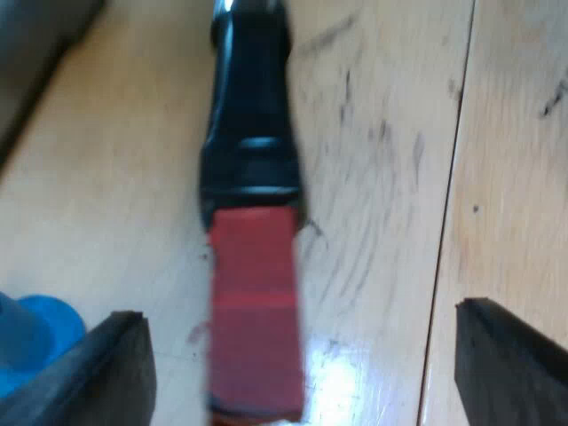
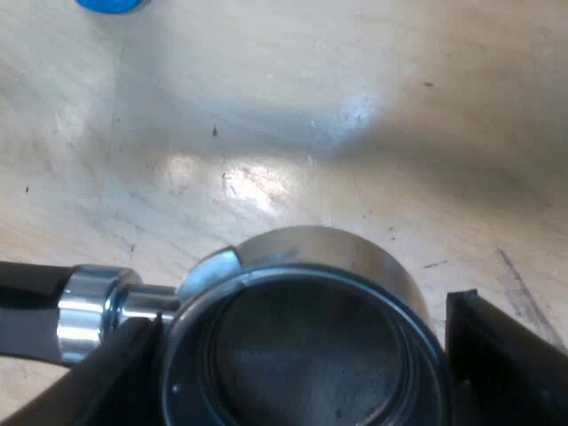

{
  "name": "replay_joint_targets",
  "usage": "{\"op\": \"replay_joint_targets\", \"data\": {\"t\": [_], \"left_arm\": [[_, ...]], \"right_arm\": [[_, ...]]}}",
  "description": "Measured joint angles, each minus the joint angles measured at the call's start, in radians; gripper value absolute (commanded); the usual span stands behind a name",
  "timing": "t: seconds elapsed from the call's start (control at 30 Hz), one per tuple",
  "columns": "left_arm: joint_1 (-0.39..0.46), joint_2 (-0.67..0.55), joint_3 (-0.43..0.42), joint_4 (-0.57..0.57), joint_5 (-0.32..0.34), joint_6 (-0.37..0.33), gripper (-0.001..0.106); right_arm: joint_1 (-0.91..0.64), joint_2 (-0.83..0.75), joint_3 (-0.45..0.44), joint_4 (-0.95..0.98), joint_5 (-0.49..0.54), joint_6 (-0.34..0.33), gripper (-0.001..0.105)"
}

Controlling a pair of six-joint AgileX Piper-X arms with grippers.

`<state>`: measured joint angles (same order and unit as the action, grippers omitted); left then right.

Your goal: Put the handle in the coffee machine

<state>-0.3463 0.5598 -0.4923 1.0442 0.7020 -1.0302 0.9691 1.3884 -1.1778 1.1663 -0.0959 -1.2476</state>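
The holder (image 2: 302,355) is held up off the table (image 2: 266,106); its handle (image 1: 253,222) lies between the left gripper's (image 1: 297,312) fingers (image 1: 106,373), touching neither; the tamper (image 1: 35,337) stands just beside one finger.

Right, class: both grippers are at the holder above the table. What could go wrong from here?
The left gripper is open astride the red end; closing off-centre might push it aside. The blue tamper beside that gripper could be knocked. The right gripper is at the round metal basket, which may slip.
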Motion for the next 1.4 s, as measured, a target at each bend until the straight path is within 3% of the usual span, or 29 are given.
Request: {"op": "replay_joint_targets", "data": {"t": [0.2,0.53,1.03,1.4], "left_arm": [[0.0,0.108,-0.001,-0.067,0.0,0.038,0.072],[0.0,0.187,-0.001,-0.094,0.0,0.132,0.072],[0.0,0.196,-0.001,-0.134,0.084,0.138,0.072],[-0.007,0.198,-0.001,-0.161,0.091,0.14,0.072]], "right_arm": [[0.0,0.0,0.0,0.0,-0.005,0.0,0.0],[0.0,0.0,-0.002,0.0,-0.005,0.0,0.0],[0.0,0.0,-0.002,0.0,-0.005,0.0,0.0],[0.0,0.0,-0.002,-0.013,-0.007,0.0,0.0]]}}
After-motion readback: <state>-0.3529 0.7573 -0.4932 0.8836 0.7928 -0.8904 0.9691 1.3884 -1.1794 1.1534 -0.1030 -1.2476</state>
